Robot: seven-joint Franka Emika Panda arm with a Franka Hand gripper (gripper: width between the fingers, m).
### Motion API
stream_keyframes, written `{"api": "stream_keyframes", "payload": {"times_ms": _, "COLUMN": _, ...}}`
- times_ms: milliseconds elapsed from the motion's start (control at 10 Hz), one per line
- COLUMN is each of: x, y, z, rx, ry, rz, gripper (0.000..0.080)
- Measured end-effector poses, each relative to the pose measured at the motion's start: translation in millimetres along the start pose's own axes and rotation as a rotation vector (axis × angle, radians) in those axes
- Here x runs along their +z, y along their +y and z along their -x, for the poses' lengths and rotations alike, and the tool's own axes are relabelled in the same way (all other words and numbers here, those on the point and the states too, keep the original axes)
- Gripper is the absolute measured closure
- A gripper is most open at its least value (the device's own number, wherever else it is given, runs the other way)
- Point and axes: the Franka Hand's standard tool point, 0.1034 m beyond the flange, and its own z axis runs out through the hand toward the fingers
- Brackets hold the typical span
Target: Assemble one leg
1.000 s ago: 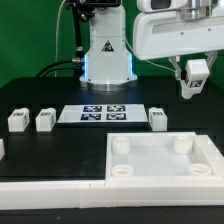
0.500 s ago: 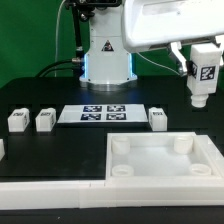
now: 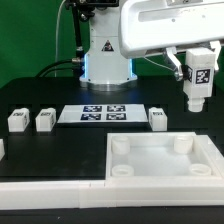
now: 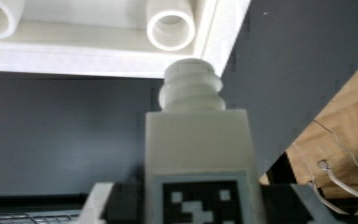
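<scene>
My gripper [image 3: 198, 80] is shut on a white leg [image 3: 199, 88] with a black-and-white tag, and holds it in the air above the far right corner of the white tray [image 3: 160, 184]. In the wrist view the held leg [image 4: 197, 130] fills the middle, its rounded stud end pointing away towards the tray's edge [image 4: 87, 58], with two round sockets showing beyond. Three more legs lie on the black table: two at the exterior view's left [image 3: 17, 121] [image 3: 45, 121] and one beside the marker board [image 3: 157, 119].
The marker board [image 3: 104, 114] lies in the middle of the table. The robot's base [image 3: 106, 55] stands behind it. A white bar [image 3: 50, 188] runs along the front edge at the exterior view's left. A small white part [image 3: 1, 149] sits at the left edge.
The gripper has turned the held leg so that its tag faces the exterior camera, and has lowered it a little. The other legs and the tray have not moved.
</scene>
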Motion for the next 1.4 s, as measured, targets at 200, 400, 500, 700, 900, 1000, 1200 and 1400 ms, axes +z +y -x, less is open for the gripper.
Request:
{"api": "stream_keyframes", "payload": {"times_ms": 200, "x": 20.7, "y": 11.4, "z": -19.9, "rx": -0.015, "ry": 0.039, "rz": 0.008, "gripper": 0.0512}}
{"api": "stream_keyframes", "payload": {"times_ms": 400, "x": 45.4, "y": 15.3, "z": -25.3, "rx": -0.006, "ry": 0.041, "rz": 0.004, "gripper": 0.0512}}
{"api": "stream_keyframes", "payload": {"times_ms": 500, "x": 52.6, "y": 14.1, "z": -17.0, "rx": -0.005, "ry": 0.025, "rz": 0.001, "gripper": 0.0512}}
{"api": "stream_keyframes", "payload": {"times_ms": 700, "x": 62.8, "y": 8.2, "z": -2.5, "rx": -0.008, "ry": 0.009, "rz": -0.005, "gripper": 0.0512}}
{"api": "stream_keyframes", "payload": {"times_ms": 900, "x": 64.4, "y": 6.0, "z": -0.4, "rx": -0.01, "ry": 0.006, "rz": -0.007, "gripper": 0.0512}}
{"api": "stream_keyframes", "payload": {"times_ms": 1000, "x": 66.7, "y": 5.7, "z": 0.6, "rx": -0.009, "ry": 0.004, "rz": -0.008, "gripper": 0.0512}}
{"api": "stream_keyframes", "payload": {"times_ms": 1200, "x": 74.9, "y": 5.8, "z": 3.5, "rx": -0.005, "ry": -0.003, "rz": -0.01, "gripper": 0.0512}}
{"api": "stream_keyframes", "payload": {"times_ms": 1400, "x": 81.2, "y": 6.2, "z": 12.3, "rx": -0.003, "ry": -0.014, "rz": -0.011, "gripper": 0.0512}}
